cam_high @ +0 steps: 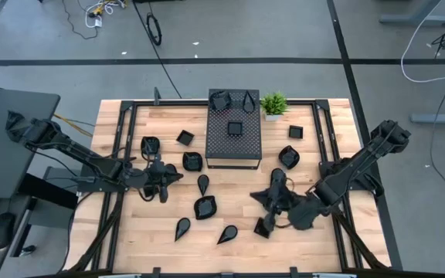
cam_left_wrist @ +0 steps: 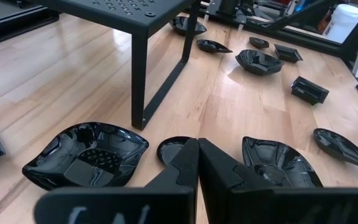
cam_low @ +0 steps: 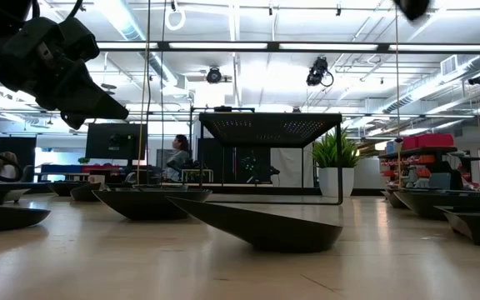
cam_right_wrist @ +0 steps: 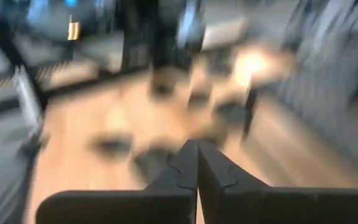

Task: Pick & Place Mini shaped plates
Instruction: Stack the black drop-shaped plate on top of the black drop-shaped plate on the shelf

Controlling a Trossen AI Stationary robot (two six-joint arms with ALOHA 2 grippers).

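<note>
L pincer (cam_left_wrist: 197,163) is seen closed, empty, w/ mini shaped plates (cam_left_wrist: 86,155) just ahead; R pincer (cam_right_wrist: 197,163) is also closed, empty, over worktop (cam_high: 323,239).

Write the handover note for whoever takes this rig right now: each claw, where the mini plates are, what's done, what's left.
Left claw: shut, empty, low over the table's left-middle, next to a leaf-shaped plate.
Right claw: shut, nothing seen between its fingers, over the right-middle.
Done: about three plates sit on top of the perforated box.
Left: roughly a dozen plates loose on the table, on both sides of the box and in front of it, including two teardrops near the front edge.
The potted plant stands beside the box's back right corner.
</note>
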